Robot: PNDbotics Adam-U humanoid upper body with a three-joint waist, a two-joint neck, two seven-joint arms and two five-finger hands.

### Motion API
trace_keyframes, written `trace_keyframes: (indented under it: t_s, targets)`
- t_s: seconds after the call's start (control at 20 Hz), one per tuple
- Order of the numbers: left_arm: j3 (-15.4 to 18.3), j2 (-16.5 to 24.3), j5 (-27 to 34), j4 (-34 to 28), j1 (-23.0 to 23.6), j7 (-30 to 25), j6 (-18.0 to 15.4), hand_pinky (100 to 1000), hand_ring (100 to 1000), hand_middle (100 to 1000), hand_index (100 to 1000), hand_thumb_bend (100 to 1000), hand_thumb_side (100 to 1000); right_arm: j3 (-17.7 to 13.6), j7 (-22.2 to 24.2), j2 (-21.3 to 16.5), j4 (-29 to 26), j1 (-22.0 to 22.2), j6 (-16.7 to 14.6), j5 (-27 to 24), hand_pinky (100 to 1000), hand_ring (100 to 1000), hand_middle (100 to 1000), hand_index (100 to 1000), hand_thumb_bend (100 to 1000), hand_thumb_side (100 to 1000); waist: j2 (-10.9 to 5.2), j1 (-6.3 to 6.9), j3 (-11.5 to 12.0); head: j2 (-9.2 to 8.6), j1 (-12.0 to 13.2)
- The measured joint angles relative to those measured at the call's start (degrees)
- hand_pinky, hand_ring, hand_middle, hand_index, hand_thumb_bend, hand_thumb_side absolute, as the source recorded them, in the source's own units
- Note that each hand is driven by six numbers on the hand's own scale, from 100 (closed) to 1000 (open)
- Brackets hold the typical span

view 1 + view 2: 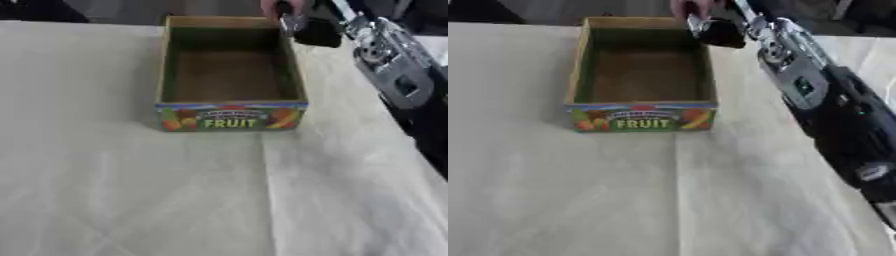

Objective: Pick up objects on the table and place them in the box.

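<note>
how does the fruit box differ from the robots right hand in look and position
The brown cardboard box with a colourful FRUIT front is straight-sided; the black right hand is rounded. The box sits flat on the white table cover; the hand is at the box's far right corner.

A worktop draped in pale cream cloth (pixel 122 190) spreads out below and to the left of the right hand (pixel 311 31). A straight crease (pixel 262 195) runs down the cloth toward the near edge, well below the hand. A blurred pinkish shape (pixel 278 5) shows just above the hand. A grey strip of floor (pixel 131 9) lies far to its left.
</note>
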Motion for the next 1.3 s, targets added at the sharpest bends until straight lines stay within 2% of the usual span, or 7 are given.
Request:
trace_keyframes:
  t_s: [0.5,0.75,0.95,1.05,1.1,1.25,1.3]
  targets:
    - [-0.28,-0.02,0.08,0.0,-0.07,-0.3,0.3,521,514,579,744,100,842,2.23,1.56,3.08,2.49,-0.43,-2.32,5.35,531,663,519,595,100,510,0.0,-0.35,0.77,-0.11,-1.07]
    - [-0.32,-0.04,0.08,0.0,-0.14,-0.39,0.38,521,514,578,744,100,845,3.66,3.59,4.43,3.55,-0.43,-5.42,10.79,545,689,524,589,100,530,0.08,-0.88,1.38,-0.54,-1.37]
    - [-0.33,-0.04,0.08,0.0,-0.34,-0.57,0.56,520,514,579,744,100,846,4.39,5.08,5.08,4.45,-0.45,-8.82,16.63,561,721,543,638,100,547,0.22,-1.26,1.75,-0.57,-1.62]
    - [-0.34,-0.04,0.08,0.0,-0.54,-0.59,0.57,520,514,579,744,100,846,4.61,6.08,5.21,4.97,-0.66,-10.49,19.73,589,751,602,676,100,581,0.39,-1.53,2.14,-0.59,-1.82]
    - [-0.35,-0.04,0.08,0.0,-0.56,-0.61,0.57,520,514,579,744,100,846,4.78,6.94,5.33,5.32,-0.94,-11.41,21.37,589,751,602,676,100,581,0.48,-1.68,2.38,-0.61,-1.91]
    - [-0.36,-0.04,0.08,0.0,-0.58,-0.63,0.59,517,513,578,744,100,847,5.03,10.13,5.8,6.17,-1.85,-14.2,25.78,611,776,668,733,100,778,0.49,-2.01,2.76,-0.85,-2.43]
    - [-0.36,-0.04,0.08,0.0,-0.58,-0.65,0.6,516,513,578,744,100,847,5.03,11.1,5.96,6.28,-2.11,-14.9,26.76,615,781,681,749,100,766,0.49,-2.05,2.75,-0.93,-2.56]
